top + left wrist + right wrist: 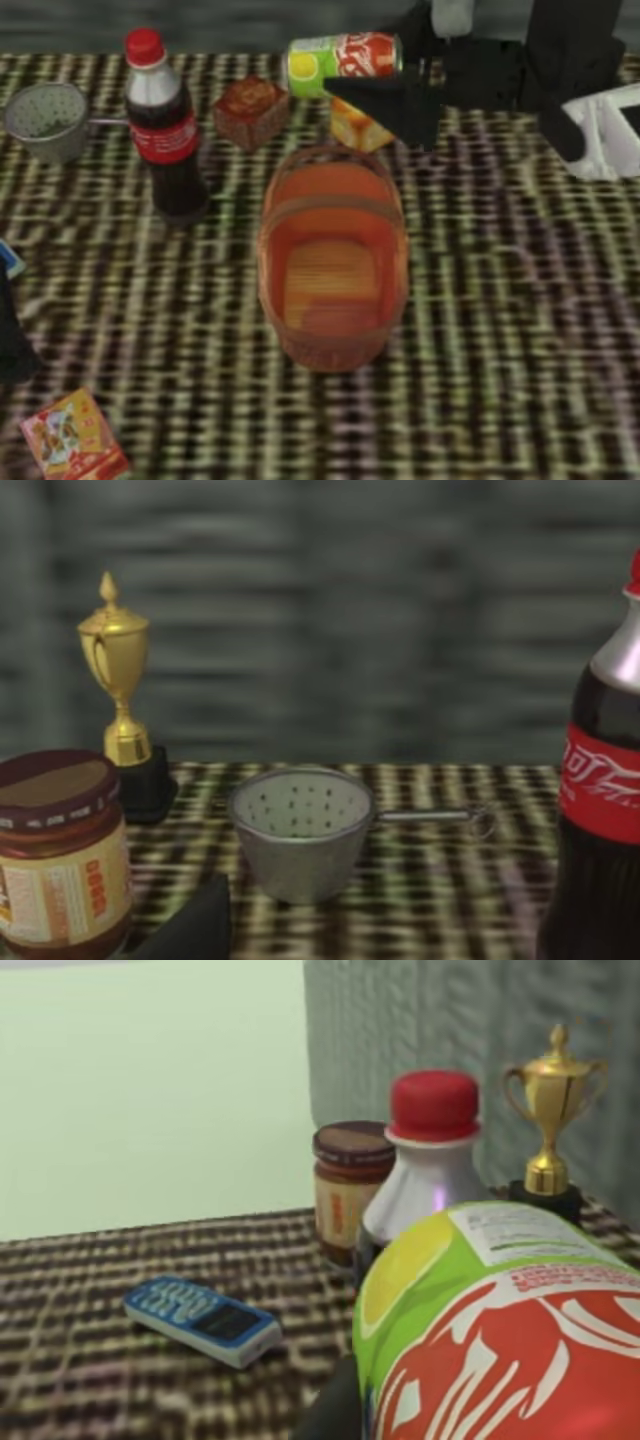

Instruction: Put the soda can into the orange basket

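Cola bottle (600, 810) cut by frame edge; soda can (500, 1330) cropped.

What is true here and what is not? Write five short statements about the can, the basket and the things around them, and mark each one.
1. The soda can lies inside the basket. False: the right gripper holds it on its side, beyond the basket's far rim.
2. The basket has nothing in it. True.
3. The cola bottle stands upright, left of the basket. True.
4. The metal strainer sits right of the basket. False: it is at the far left, left of the bottle.
5. The left arm is parked at the table's left edge. True.
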Controlling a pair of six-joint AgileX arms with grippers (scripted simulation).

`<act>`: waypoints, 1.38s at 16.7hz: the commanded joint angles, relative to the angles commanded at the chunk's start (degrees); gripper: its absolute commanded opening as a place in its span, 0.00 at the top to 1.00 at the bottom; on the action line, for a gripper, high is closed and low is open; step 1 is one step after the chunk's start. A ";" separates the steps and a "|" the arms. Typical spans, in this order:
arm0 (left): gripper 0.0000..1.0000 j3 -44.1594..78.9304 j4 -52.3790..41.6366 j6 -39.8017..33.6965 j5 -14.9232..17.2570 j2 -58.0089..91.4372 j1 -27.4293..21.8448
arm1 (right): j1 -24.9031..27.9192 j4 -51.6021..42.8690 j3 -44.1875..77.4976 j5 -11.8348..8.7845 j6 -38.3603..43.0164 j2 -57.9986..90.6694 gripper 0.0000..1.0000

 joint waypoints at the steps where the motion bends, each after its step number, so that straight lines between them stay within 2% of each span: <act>1: 0.00 0.00 0.00 0.00 0.00 0.00 0.00 | 0.15 2.06 -0.76 -1.44 0.65 -0.67 1.00; 2: 0.00 0.00 0.00 0.00 0.00 0.00 0.00 | 0.25 3.51 -1.29 -2.48 1.11 -1.18 1.00; 4: 0.00 0.00 0.00 0.00 0.00 0.00 0.00 | 0.33 4.59 -1.68 -3.27 1.44 -1.59 1.00; 10: 0.00 0.00 0.00 0.00 0.00 0.00 0.00 | 0.15 5.44 -1.62 -3.36 1.47 -0.41 1.00; 17: 0.00 0.00 0.00 0.00 0.00 0.00 0.00 | 0.51 20.55 -4.43 -3.11 1.20 11.70 1.00; 22: 0.00 0.00 0.00 0.00 0.00 0.00 0.00 | 0.58 22.12 -4.90 -3.05 1.14 13.16 1.00; 23: 0.00 0.00 0.00 0.00 0.00 0.00 0.00 | 0.58 22.12 -4.90 -3.05 1.14 13.16 0.92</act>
